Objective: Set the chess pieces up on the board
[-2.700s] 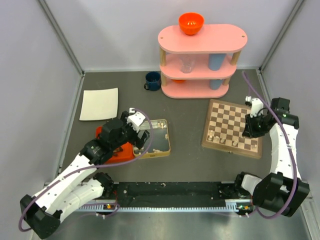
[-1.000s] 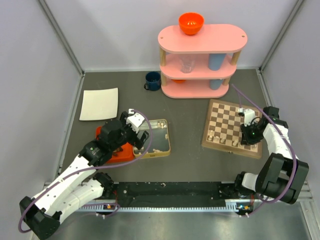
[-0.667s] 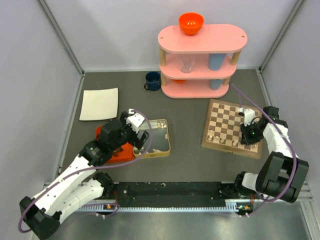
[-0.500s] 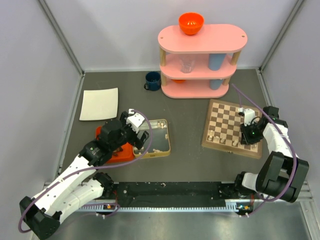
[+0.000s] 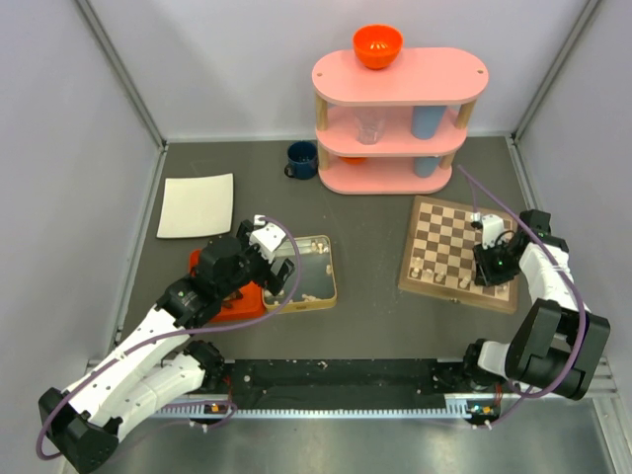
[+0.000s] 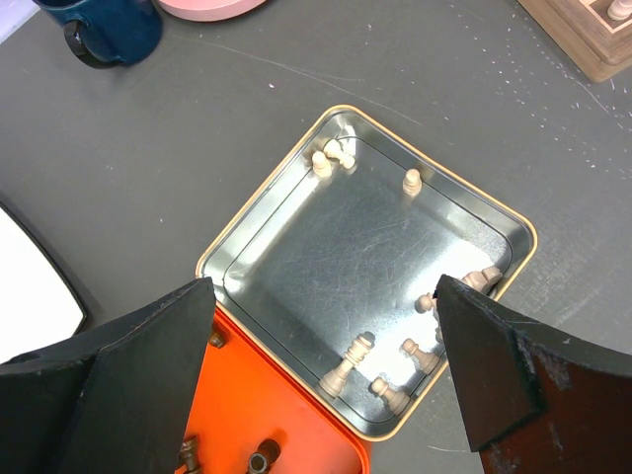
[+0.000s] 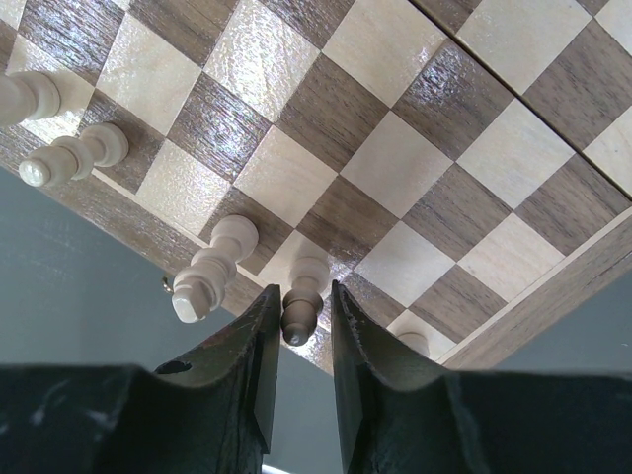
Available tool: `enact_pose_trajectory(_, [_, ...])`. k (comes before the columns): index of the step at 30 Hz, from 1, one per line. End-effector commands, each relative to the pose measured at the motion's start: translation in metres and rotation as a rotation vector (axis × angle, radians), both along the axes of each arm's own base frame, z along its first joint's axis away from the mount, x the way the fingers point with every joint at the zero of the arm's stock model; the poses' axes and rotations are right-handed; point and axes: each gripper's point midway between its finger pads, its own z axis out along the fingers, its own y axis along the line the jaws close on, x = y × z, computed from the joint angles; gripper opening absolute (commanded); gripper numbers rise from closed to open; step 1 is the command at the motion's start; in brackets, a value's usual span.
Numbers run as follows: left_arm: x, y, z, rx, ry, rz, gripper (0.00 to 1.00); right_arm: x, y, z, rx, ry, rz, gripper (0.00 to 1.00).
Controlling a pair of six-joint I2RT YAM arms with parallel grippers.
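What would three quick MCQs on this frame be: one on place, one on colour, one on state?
1. Where is the right gripper?
A) over the tin
B) at the board's near edge
C) raised high, over nothing

2. What colour are the pieces in the tin?
A) cream
B) black
C) red

3. How is the left gripper?
A) shut on a piece
B) wide open, empty
C) out of view

Answers:
1 B: its fingers flank a cream bishop standing in the board's edge row.
2 A: every piece lying in the tin is pale.
3 B: its fingers stand far apart above the tin with nothing between them.
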Motion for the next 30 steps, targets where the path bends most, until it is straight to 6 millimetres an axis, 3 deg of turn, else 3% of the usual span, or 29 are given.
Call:
enact_pose_trajectory(1, [0.004, -0.003, 0.005, -0.018, -0.027, -0.006, 0.98, 0.005, -0.001, 0.005, 0.013, -0.026, -0.010, 0.26])
enact_pose_trajectory(14, [0.003, -0.004, 0.006, -0.025, -0.026, -0.010, 0.98, 0.010, -0.006, 0.032, -0.033, -0.106, -0.027, 0.33])
enact_pose_trajectory(21, [0.001, -0.007, 0.011, -0.063, -0.019, -0.006, 0.99, 0.025, -0.010, 0.072, -0.063, -0.223, -0.044, 0.36])
enact_pose_trajectory(27, [0.007, -0.012, 0.012, -0.132, 0.060, -0.002, 0.99, 0.042, 0.006, 0.112, 0.018, -0.349, -0.010, 0.41])
enact_pose_trajectory(30, [0.011, -0.020, 0.012, -0.183, 0.159, -0.007, 0.99, 0.047, 0.028, 0.130, 0.124, -0.413, 0.057, 0.45])
